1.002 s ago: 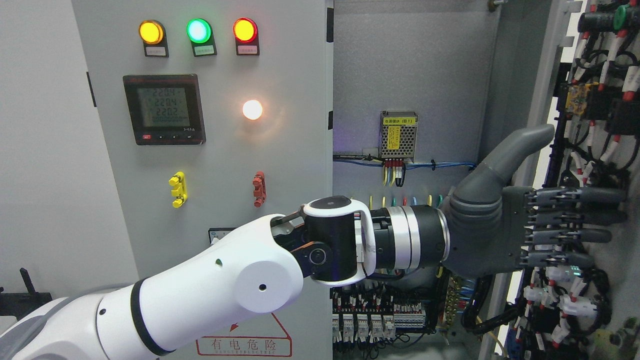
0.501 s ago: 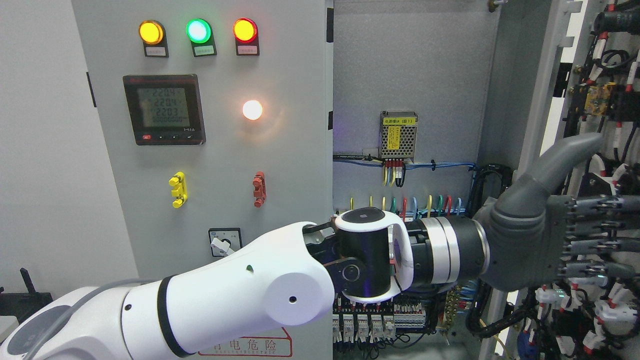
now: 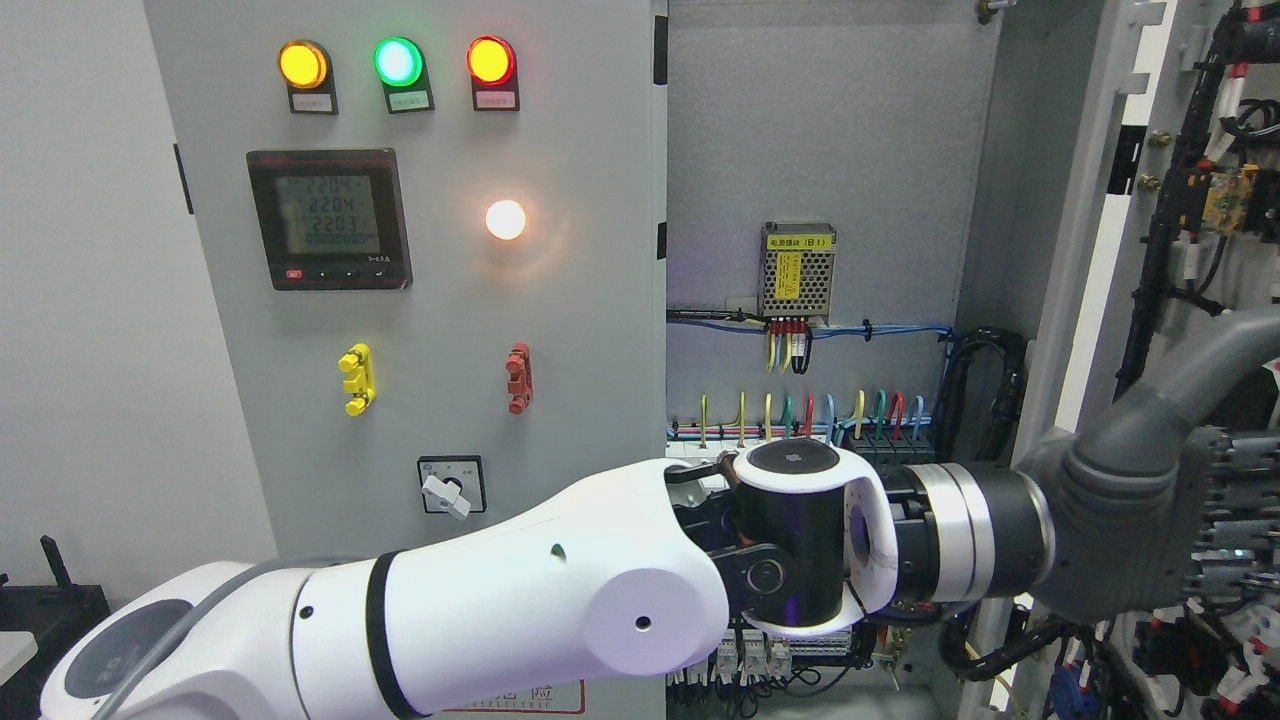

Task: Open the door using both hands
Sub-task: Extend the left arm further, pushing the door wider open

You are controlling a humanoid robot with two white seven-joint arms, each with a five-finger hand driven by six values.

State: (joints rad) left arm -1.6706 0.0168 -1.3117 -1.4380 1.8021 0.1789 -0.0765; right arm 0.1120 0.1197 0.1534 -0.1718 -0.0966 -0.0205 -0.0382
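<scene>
Your left hand (image 3: pixel 1170 520) lies at three o'clock, flat against the inner face of the right door (image 3: pixel 1200 330), fingers straight and together, gripping nothing. Push with the whole palm, following the hinge arc. Mind the wires (image 3: pixel 1170 650) under the fingers and the cabinet edge (image 3: pixel 1060 300) just left; open room lies rightward.

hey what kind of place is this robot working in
Probably an industrial or electrical test room: a grey control cabinet with indicator lamps, a digital meter, and wired terminal blocks behind its opened door.
</scene>
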